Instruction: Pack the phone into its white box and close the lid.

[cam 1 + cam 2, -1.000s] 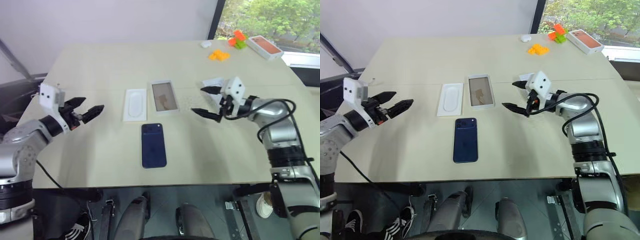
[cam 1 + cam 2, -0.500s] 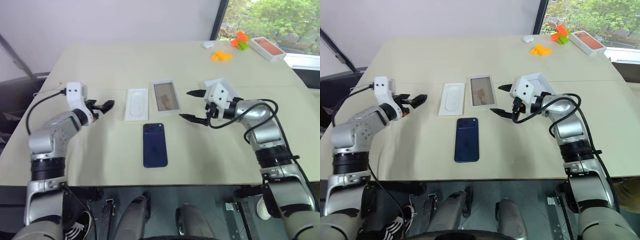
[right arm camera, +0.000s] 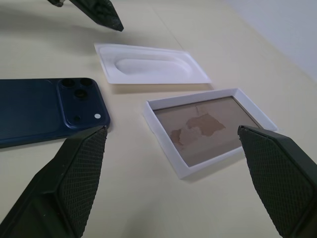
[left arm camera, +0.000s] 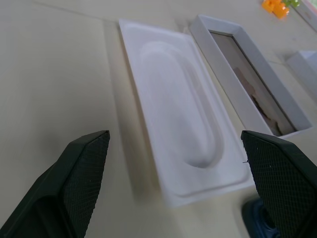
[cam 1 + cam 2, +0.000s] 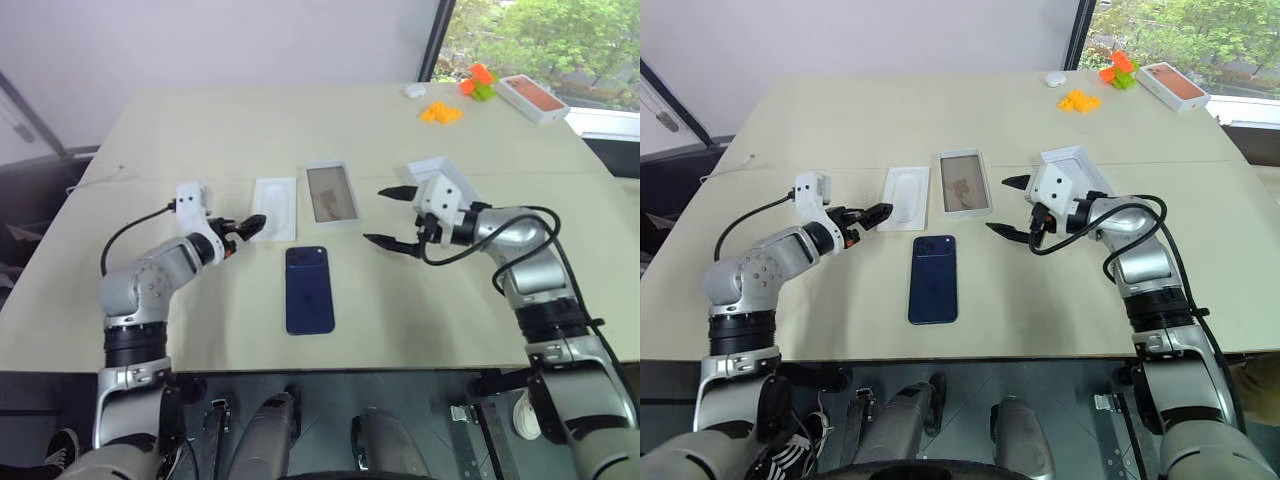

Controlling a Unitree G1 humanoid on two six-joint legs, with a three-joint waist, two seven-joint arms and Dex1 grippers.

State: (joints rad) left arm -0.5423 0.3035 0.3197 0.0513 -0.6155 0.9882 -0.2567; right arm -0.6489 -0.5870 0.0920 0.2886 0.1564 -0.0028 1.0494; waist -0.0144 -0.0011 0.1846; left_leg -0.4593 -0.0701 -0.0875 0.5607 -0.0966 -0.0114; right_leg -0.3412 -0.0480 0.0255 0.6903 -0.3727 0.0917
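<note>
Beige table (image 5: 200,130) with phone (image 5: 309,289), white box (image 5: 331,194), tray insert (image 5: 272,208).

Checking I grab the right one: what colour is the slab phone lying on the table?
Dark navy-blue phone, clearest in right wrist view.

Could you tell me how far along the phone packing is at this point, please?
Nothing is packed yet. The phone lies camera side up on the table, outside the open white box. The moulded tray sits beside the box, and a lid lies behind the right end effector. Both end effectors are open and empty; the left end effector hovers at the tray. Grasping, boxing and closing remain.
</note>
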